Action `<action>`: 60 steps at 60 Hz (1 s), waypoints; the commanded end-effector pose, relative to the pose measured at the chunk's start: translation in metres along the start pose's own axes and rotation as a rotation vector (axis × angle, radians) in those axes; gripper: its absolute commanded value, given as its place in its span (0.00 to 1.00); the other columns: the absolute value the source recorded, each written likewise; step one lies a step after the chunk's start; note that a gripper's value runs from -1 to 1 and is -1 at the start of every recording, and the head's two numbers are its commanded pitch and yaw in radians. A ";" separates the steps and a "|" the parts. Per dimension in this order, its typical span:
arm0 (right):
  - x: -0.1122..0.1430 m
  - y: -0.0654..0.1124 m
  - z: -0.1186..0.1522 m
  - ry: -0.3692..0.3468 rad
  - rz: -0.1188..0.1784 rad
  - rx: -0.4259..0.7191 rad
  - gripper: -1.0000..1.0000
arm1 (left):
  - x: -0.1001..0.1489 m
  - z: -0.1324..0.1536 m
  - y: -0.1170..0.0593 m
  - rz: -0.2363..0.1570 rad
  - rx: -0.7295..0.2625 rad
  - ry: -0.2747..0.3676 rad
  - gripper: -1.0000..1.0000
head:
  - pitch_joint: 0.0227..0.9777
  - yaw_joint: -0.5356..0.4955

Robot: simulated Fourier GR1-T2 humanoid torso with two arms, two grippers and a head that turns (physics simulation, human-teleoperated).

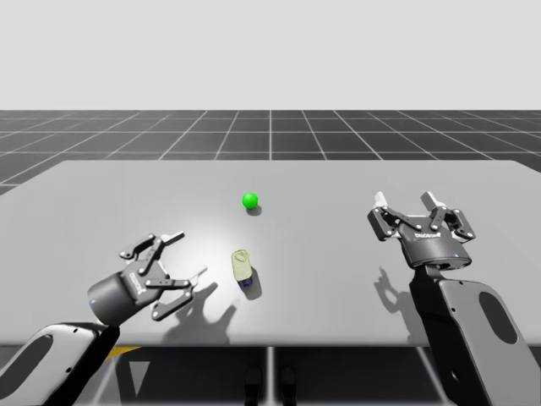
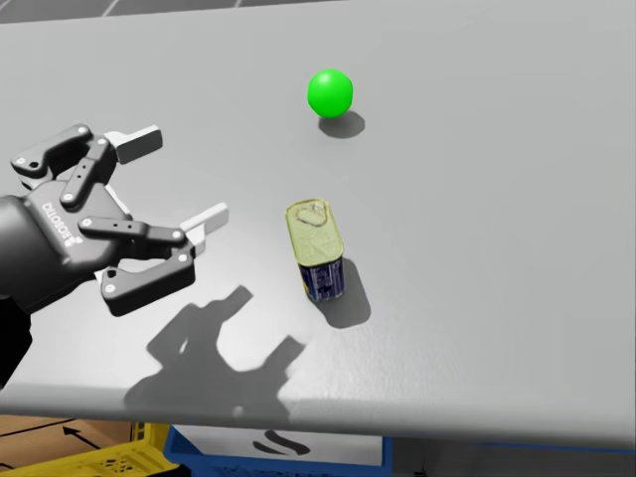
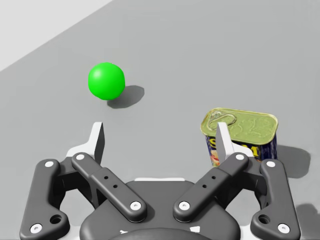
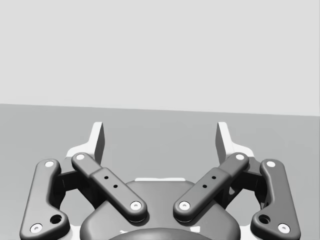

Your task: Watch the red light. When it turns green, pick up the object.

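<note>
Since the light (image 1: 249,200) is green, the rectangular tin (image 2: 316,260) can be taken. It stands on the table (image 1: 423,186) just beside my left gripper (image 2: 179,179), which is spread wide and empty. I judge the tin stiff, smooth and rather heavy, so grip its long flat sides. My right gripper (image 1: 404,200), also wide, is well apart. The tin's far side is hidden, and in the left wrist view one finger covers a corner.
</note>
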 end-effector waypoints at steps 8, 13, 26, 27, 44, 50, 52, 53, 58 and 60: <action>0.000 0.000 0.000 -0.001 0.000 -0.001 0.00 | -0.031 -0.006 -0.023 0.026 -0.170 0.076 0.00 | 0.91 0.65; 0.000 -0.001 0.000 -0.003 -0.001 -0.002 0.00 | -0.036 -0.012 -0.025 0.044 -0.189 0.092 0.00 | 0.91 0.65; 0.000 -0.001 -0.001 -0.004 -0.001 -0.001 0.00 | -0.043 -0.026 -0.031 0.056 -0.244 0.122 0.00 | 0.91 0.65; 0.000 -0.001 -0.001 -0.003 -0.001 -0.001 0.00 | -0.043 -0.027 -0.031 0.057 -0.246 0.122 0.00 | 0.91 0.65; 0.000 -0.001 -0.001 -0.003 0.000 0.002 0.00 | -0.049 -0.057 -0.033 0.083 -0.301 0.153 0.00 | 0.91 0.65; 0.000 -0.001 -0.001 -0.003 0.001 0.003 0.00 | -0.049 -0.066 -0.034 0.097 -0.312 0.155 0.00 | 0.91 0.65; 0.000 -0.001 -0.001 -0.003 0.001 0.003 0.00 | -0.049 -0.069 -0.034 0.099 -0.316 0.158 0.00 | 0.91 0.65; 0.000 -0.001 -0.001 -0.003 0.001 0.004 0.00 | -0.049 -0.070 -0.034 0.101 -0.317 0.159 0.00 | 0.91 0.65; 0.000 -0.001 -0.001 -0.003 -0.001 0.003 0.00 | -0.049 -0.077 -0.034 0.103 -0.317 0.161 0.00 | 0.91 0.64; 0.000 -0.001 -0.001 -0.004 -0.002 0.003 0.00 | -0.049 -0.081 -0.035 0.107 -0.321 0.163 0.00 | 0.91 0.64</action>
